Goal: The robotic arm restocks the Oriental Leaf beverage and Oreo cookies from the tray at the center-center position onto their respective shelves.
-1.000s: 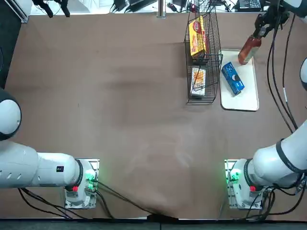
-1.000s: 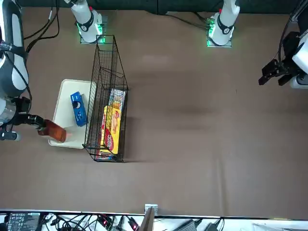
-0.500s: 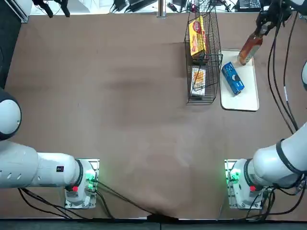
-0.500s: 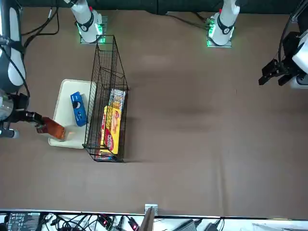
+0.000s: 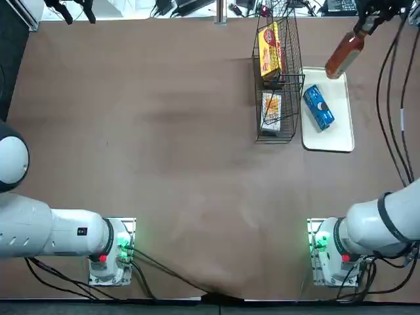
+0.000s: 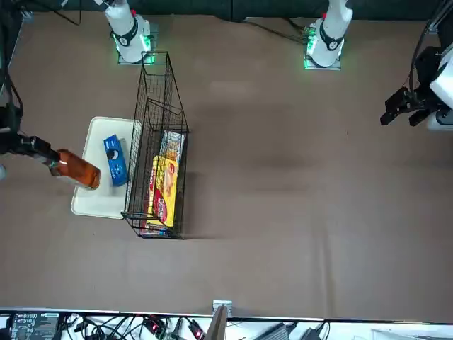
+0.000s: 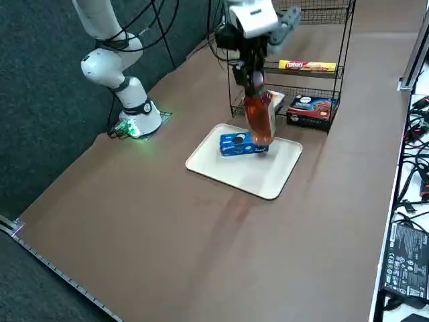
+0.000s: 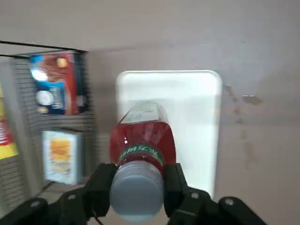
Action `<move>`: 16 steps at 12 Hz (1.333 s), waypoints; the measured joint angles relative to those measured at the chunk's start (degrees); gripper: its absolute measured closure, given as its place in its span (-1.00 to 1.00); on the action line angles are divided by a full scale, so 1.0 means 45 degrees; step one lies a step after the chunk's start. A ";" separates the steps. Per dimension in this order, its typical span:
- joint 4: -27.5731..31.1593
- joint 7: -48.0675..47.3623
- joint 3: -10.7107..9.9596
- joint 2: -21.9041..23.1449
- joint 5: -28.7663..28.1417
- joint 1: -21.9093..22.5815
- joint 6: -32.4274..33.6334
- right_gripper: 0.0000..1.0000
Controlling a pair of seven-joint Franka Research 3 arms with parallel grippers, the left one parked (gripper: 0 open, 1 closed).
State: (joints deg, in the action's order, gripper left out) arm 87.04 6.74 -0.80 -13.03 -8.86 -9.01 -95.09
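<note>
My right gripper (image 5: 363,26) is shut on the neck of the Oriental Leaf beverage (image 5: 342,54), a bottle of reddish-brown tea that hangs in the air above the far end of the white tray (image 5: 338,134). In the wrist view both fingers clamp just under the white cap, with the bottle (image 8: 142,140) pointing down at the tray (image 8: 197,108). The blue Oreo cookies (image 5: 318,107) lie on the tray beside the black wire shelves (image 5: 279,72). From the side, the bottle (image 7: 258,117) hangs tilted over the Oreo pack (image 7: 242,143).
The rack holds yellow-and-red snack packs (image 5: 269,49) on an upper tier and a blue box (image 7: 310,109) with a small pale pack on the bottom tier. The arm's green-lit base (image 7: 137,121) stands nearby. Cables and equipment (image 7: 409,261) line the table's far edge.
The right gripper has lifted the bottle off the tray's far end and raised it higher; it now hangs well above the tray. The Oreo pack has not moved.
</note>
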 joint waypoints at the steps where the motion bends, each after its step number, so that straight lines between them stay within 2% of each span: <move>1: -0.0064 0.0000 -0.0031 0.0200 -0.0411 -0.0017 0.0200 -0.14; 4: -0.0120 0.0000 -0.0138 0.0718 -0.1286 -0.0107 0.0736 -0.14; 8: -0.0125 0.0004 -0.0252 0.1196 -0.3054 -0.0658 0.1794 -0.14; 16: -0.0087 0.0014 -0.0282 0.1394 -0.6334 -0.1454 0.4187 -0.14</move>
State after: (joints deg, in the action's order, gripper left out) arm 86.65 6.81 -2.07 -6.76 -37.36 -15.55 -76.25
